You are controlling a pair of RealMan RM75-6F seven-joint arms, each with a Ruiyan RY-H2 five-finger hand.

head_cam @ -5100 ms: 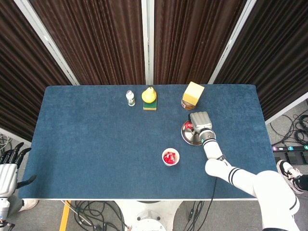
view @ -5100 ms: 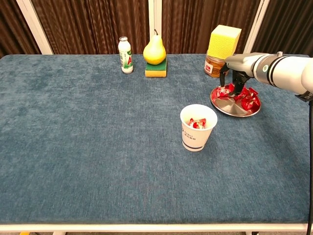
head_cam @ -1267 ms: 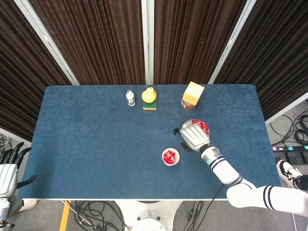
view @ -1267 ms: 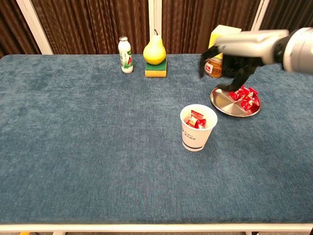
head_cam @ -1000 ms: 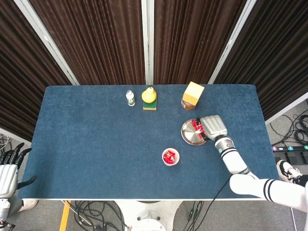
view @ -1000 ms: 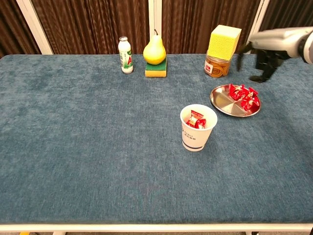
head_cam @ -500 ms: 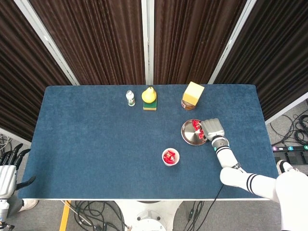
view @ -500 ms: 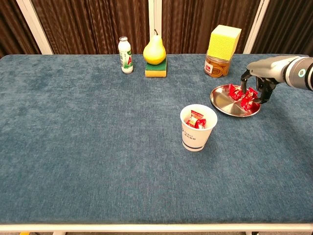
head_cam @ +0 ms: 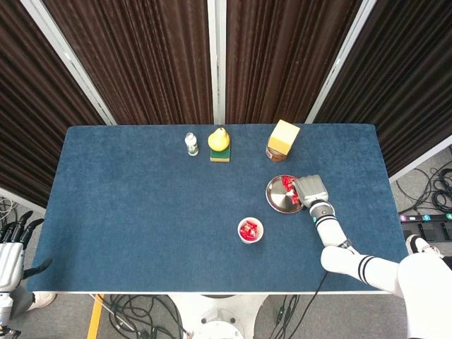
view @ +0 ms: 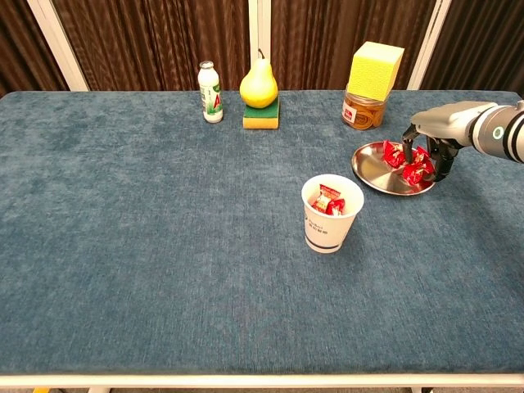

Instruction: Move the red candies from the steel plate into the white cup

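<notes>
Desk (view: 147,246): blue cloth top, dark curtains behind.

Plate (view: 375,173): steel, shallow, at the right side of the desk, just in front of the jar. Its left part is bare metal.

Candies (view: 413,164): red wrapped pieces heaped on the right half of the plate (count not legible). In the head view they show as a red patch (head_cam: 287,183) on the plate, just left of the hand.

Cup (view: 331,221): white paper, upright, near the desk's middle, apart from the plate and nearer the front edge. More red candies lie inside it.

Right hand (view: 432,146): lowered over the plate's right side, palm down, dark fingers (view: 407,149) curled down into the candy heap and touching it. Whether a candy is actually gripped cannot be told from either view. From above the hand (head_cam: 311,190) covers the plate's right rim.

Left hand (head_cam: 8,254): off the desk at the near left corner, holding nothing, fingers apart and extended; seen in the head view only.

Jar (view: 362,110): amber, at the back right, with a yellow sponge (view: 376,68) on top.

Pear (view: 258,83): yellow, upright on a green-and-yellow sponge at the back centre.

Bottle (view: 210,92): small, white, just left of the pear.
</notes>
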